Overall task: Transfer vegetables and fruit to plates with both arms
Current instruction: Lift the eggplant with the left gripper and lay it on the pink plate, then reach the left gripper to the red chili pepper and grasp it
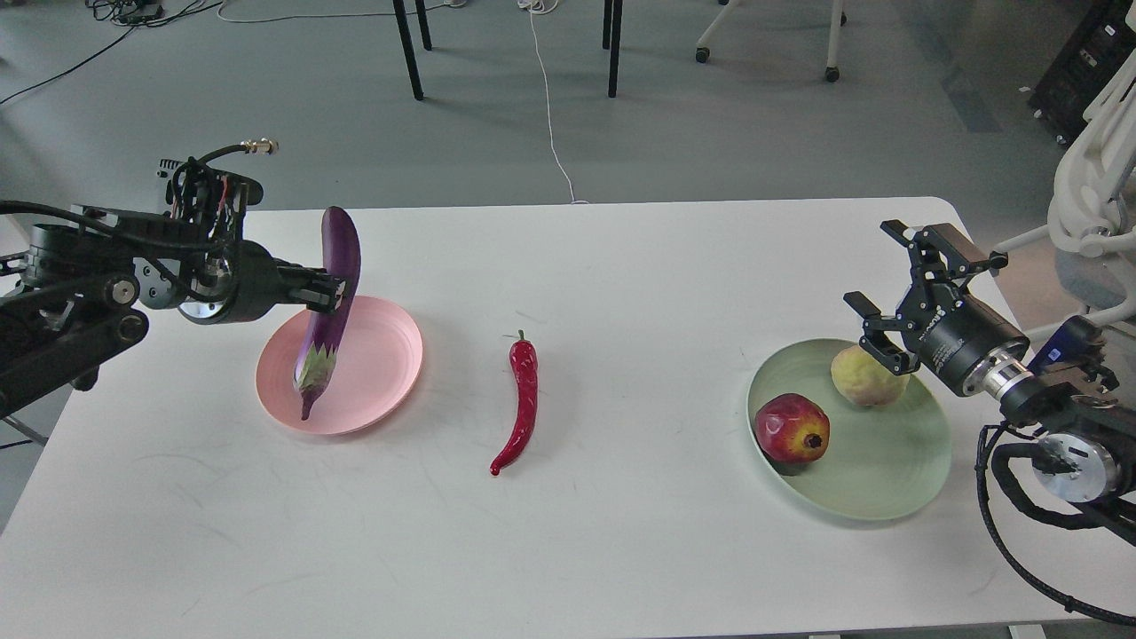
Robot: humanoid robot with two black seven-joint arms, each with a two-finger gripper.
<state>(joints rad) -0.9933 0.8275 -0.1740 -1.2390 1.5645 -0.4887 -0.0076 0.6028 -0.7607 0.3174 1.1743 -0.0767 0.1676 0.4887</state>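
My left gripper (332, 291) is shut on the purple eggplant (330, 306) and holds it roughly level, stem end towards me, above the pink plate (377, 368). The red chili pepper (521, 404) lies on the table to the right of the pink plate. The pale green plate (896, 461) at the right holds the yellow-green fruit (865, 375) and the red pomegranate (792, 428). My right gripper (905, 280) is open and empty, hovering well above the far right rim of the green plate, next to the yellow-green fruit.
The white table (621, 550) ends close behind the plates. Black chair legs (408, 49) and a white cable (550, 106) are on the floor beyond. A white chair frame (1096, 213) stands at the right edge.
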